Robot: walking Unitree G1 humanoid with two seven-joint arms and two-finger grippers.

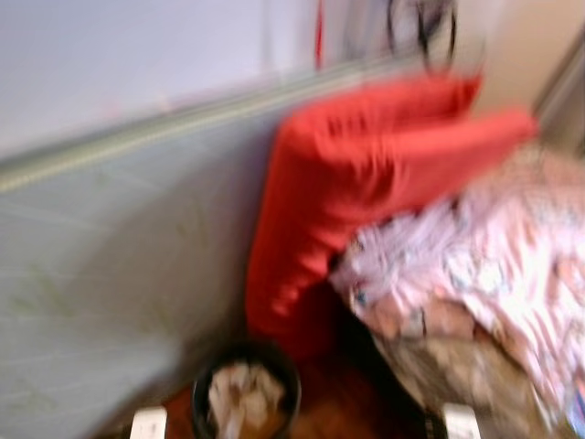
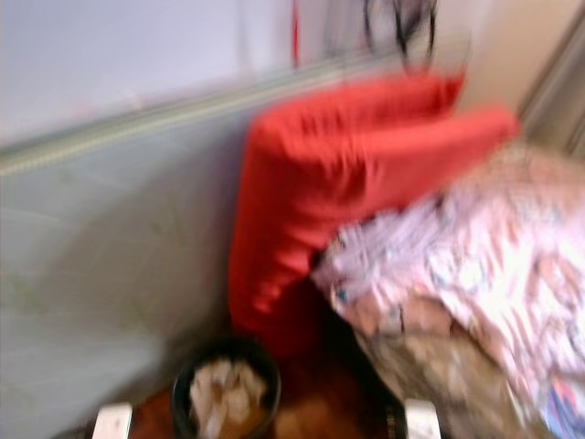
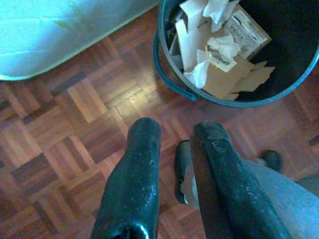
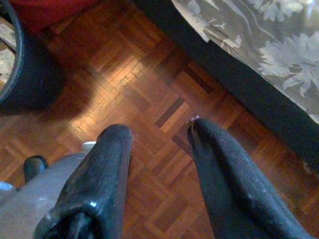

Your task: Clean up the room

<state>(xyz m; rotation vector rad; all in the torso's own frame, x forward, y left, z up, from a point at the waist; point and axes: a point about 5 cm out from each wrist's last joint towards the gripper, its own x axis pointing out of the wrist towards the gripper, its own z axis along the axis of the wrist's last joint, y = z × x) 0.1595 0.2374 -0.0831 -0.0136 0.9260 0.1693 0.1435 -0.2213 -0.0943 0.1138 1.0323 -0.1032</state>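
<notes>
Your left gripper (image 3: 174,134) and right gripper (image 4: 159,132) hang empty, fingers apart, above the wooden floor (image 4: 149,79). The bin (image 3: 199,92) of paper scraps (image 3: 209,45) stands just ahead beside the red cushion (image 1: 366,183). With the head views blurred, a careless step could tip it.

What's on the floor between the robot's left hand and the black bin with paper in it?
Nothing but bare wooden floor. The left wrist view shows the left hand open above the parquet, with the bin just beyond.

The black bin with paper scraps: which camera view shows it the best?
The left wrist view: the bin is sharp there, its paper and cardboard scraps plain. Both eye views show it blurred, on the floor below the red cushion. The right wrist view catches its dark side and a little of the paper inside.
</notes>
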